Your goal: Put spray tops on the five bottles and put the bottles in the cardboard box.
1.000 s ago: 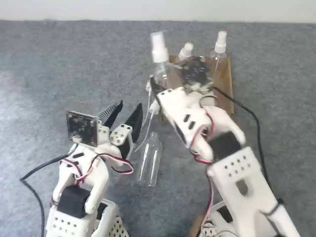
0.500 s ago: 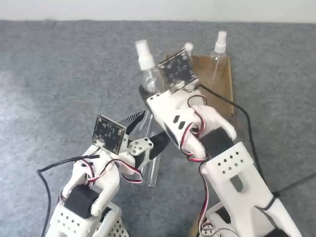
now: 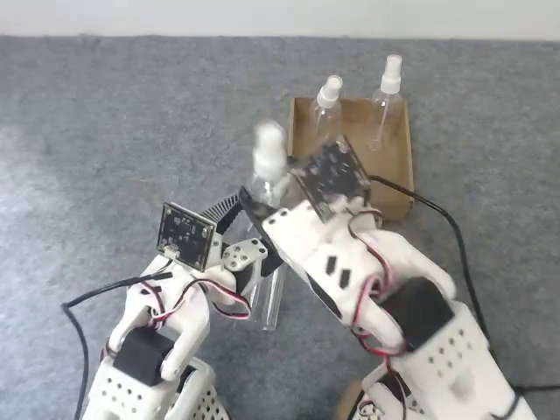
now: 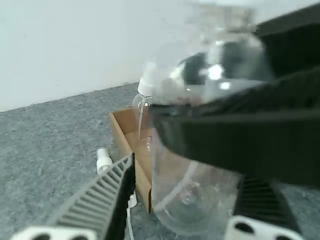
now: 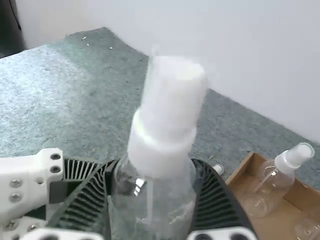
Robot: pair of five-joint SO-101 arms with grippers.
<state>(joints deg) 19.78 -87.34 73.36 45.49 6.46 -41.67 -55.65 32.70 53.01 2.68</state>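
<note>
Right gripper is clamped on a clear bottle, its black ribbed fingers pressed against both sides of the body. The bottle is upright, lifted off the carpet, with a white spray top fitted on its neck. Left gripper sits just beside it, lower down. Its own fingers are spread wide on either side of the same bottle's base; whether they touch the plastic I cannot tell. From above, both arms meet at this bottle near the middle of the grey carpet, on the near side of the box. Beneath the arms a second bottle lies on its side on the carpet, its upper end hidden by the grippers. Further off, a loose spray top lies on the carpet just beside the cardboard box. Inside the box a third bottle and a fourth bottle stand upright along the far side, each with a top on. Behind the carpet is a pale wall
</note>
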